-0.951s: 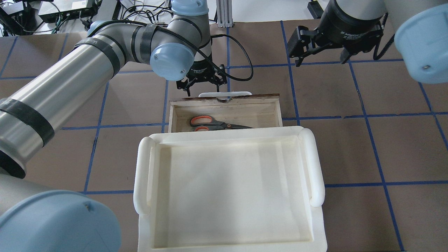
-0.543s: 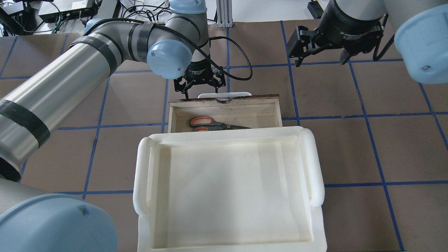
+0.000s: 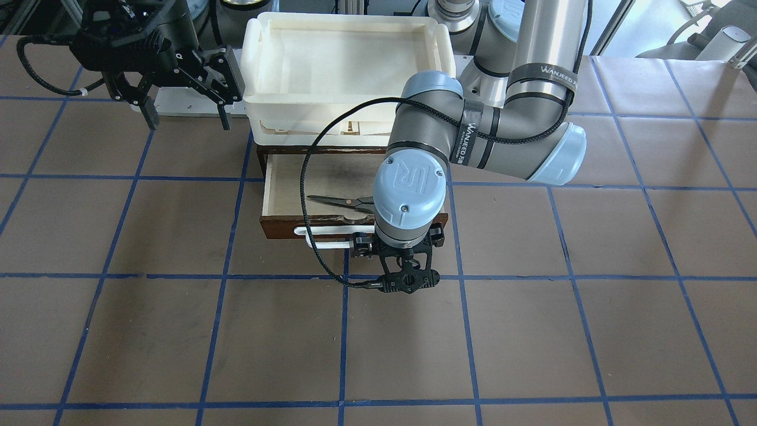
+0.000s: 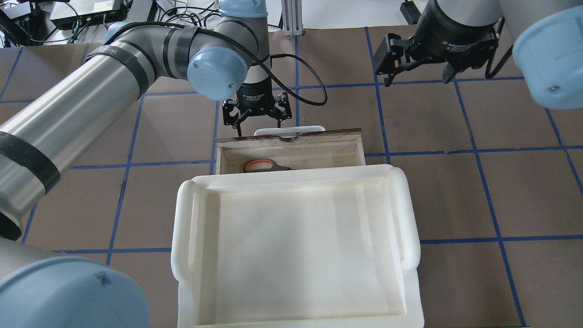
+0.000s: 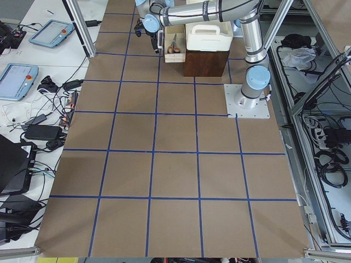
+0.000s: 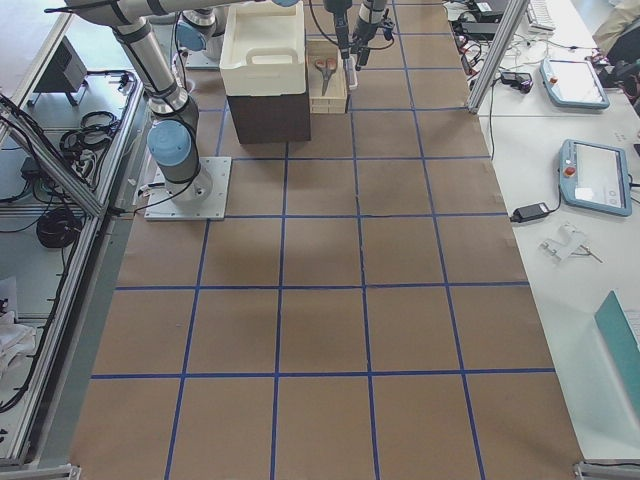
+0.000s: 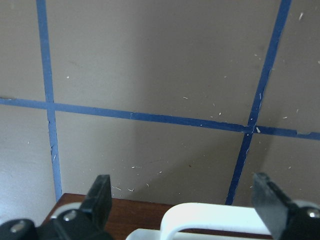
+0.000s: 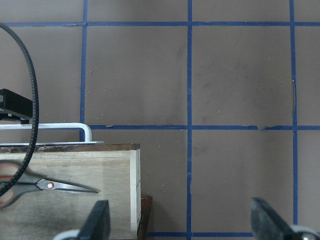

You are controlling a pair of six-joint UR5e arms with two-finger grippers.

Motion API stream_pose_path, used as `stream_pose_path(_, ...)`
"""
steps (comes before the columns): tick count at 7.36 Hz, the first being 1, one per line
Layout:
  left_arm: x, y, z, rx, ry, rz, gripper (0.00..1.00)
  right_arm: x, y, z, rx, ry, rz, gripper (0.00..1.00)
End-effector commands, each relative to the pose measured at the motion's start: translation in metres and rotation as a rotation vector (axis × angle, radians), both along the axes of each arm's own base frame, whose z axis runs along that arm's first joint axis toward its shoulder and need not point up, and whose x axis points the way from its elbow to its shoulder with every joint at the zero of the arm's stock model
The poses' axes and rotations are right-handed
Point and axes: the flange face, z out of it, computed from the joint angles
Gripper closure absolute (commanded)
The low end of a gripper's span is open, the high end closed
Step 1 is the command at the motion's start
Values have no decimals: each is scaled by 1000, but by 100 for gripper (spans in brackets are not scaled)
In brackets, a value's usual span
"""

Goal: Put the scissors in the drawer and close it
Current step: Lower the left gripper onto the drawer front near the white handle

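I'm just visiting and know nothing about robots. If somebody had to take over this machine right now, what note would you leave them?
The left tool is open and empty, low at the front of the drawer, one jaw past the end of the white handle and the other in front of it.
The right tool is open and empty, hanging above the table off to the drawer's side.
The scissors lie flat inside the drawer, partly hidden under the cream tray in the overhead view.
Done: scissors are in.
To do: the drawer is partly open; push it fully shut, probably with the left tool.
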Motion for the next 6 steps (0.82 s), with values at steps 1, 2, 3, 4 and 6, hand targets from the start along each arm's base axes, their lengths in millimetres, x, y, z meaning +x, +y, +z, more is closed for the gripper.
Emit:
stream_pose_path(1, 2, 6, 1, 36, -10, 2, 0, 0, 0, 0, 2, -1, 0, 0)
stream_pose_path(2, 3, 7, 4, 38, -10, 2, 0, 0, 0, 0, -1, -1, -1, 0)
stream_pose_path(3, 1, 2, 6, 2, 3, 7, 0, 0, 0, 1, -3, 0, -1, 0)
stream_pose_path(4, -1, -3, -1, -7, 14, 11, 0, 0, 1, 1, -1, 0, -1, 0)
stream_pose_path(6, -2, 0, -3, 9, 12, 74, 0, 0, 0, 0, 2, 1, -1, 0)
